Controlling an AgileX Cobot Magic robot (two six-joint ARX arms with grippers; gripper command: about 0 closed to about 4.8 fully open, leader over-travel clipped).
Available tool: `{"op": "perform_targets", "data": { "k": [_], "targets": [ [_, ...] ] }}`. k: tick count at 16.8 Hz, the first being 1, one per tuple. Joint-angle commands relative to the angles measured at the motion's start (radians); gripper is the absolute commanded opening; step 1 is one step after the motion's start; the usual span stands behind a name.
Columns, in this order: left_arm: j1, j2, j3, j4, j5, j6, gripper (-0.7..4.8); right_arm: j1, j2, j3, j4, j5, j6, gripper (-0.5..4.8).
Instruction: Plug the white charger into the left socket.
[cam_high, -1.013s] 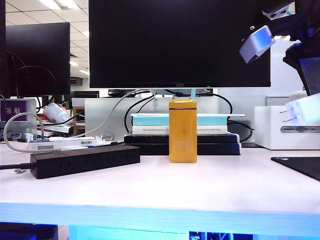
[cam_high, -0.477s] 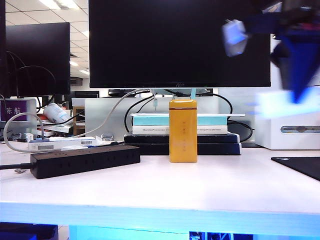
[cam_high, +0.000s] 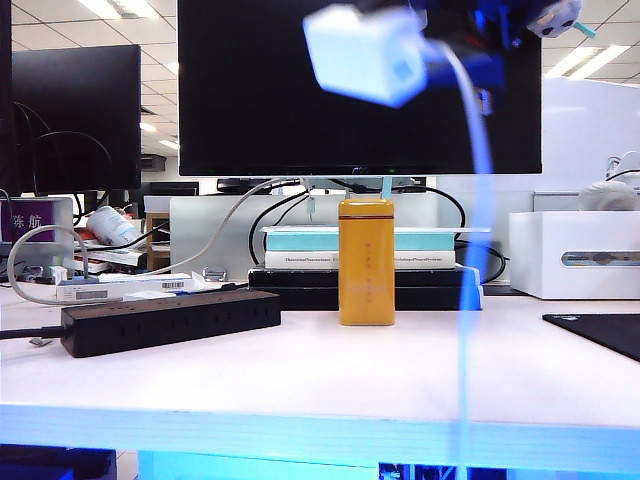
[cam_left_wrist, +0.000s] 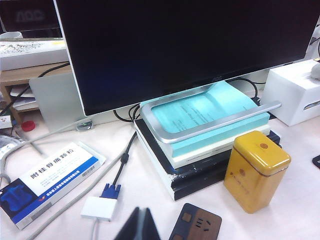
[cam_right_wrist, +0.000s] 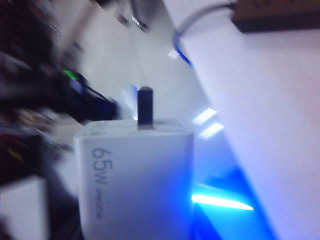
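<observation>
A: Outside camera: office monitors behind, white tabletop (cam_high: 420, 370), power strip (cam_high: 170, 322) at its left edge, right tool (cam_high: 455, 40) gripping the white charger (cam_high: 365, 55) high above.

B: Left wrist: left tool (cam_left_wrist: 139, 227) clenched, empty, over the strip. Right wrist: charger in the lower middle of the blurred view.

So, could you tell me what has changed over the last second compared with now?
The right gripper, holding the white charger, swung it from the far right, beside the white box, up and leftward to high in front of the monitor; its cable now trails down. The left gripper stayed shut; the power strip and yellow tin did not move.
</observation>
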Motion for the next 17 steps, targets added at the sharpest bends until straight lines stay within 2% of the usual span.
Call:
{"op": "perform_targets", "data": {
  "k": [1, 2, 4, 5, 7, 9, 10, 11, 12, 13, 17],
  "targets": [
    [0.000, -0.002, 0.005, 0.016, 0.006, 0.000, -0.03, 0.000, -0.006, 0.003, 0.096, -0.109, 0.338, 0.35],
    [0.000, -0.002, 0.005, 0.016, 0.006, 0.000, -0.04, 0.000, -0.006, 0.003, 0.108, -0.101, 0.472, 0.35],
    [0.000, -0.002, 0.005, 0.016, 0.006, 0.000, -0.04, 0.000, -0.006, 0.003, 0.117, -0.064, 0.826, 0.35],
    [0.000, -0.002, 0.005, 0.016, 0.006, 0.000, -0.04, 0.000, -0.006, 0.003, 0.116, -0.072, 0.918, 0.35],
    [0.000, -0.002, 0.005, 0.016, 0.006, 0.000, -0.04, 0.000, -0.006, 0.003, 0.115, -0.131, 1.017, 0.35],
    [0.000, -0.002, 0.005, 0.016, 0.006, 0.000, -0.04, 0.000, -0.006, 0.003, 0.116, -0.157, 1.341, 0.35],
    [0.000, -0.002, 0.005, 0.016, 0.006, 0.000, -0.04, 0.000, -0.006, 0.003, 0.117, -0.174, 1.581, 0.35],
    [0.000, -0.002, 0.005, 0.016, 0.006, 0.000, -0.04, 0.000, -0.006, 0.003, 0.117, -0.173, 1.696, 0.35],
    [0.000, -0.002, 0.005, 0.016, 0.006, 0.000, -0.04, 0.000, -0.006, 0.004, 0.117, -0.173, 1.972, 0.35],
    [0.000, -0.002, 0.005, 0.016, 0.006, 0.000, -0.04, 0.000, -0.006, 0.004, 0.120, -0.166, 2.105, 0.35],
    [0.000, -0.002, 0.005, 0.016, 0.006, 0.001, -0.04, -0.001, -0.006, 0.005, 0.119, -0.167, 2.317, 0.35]
  ]
}}
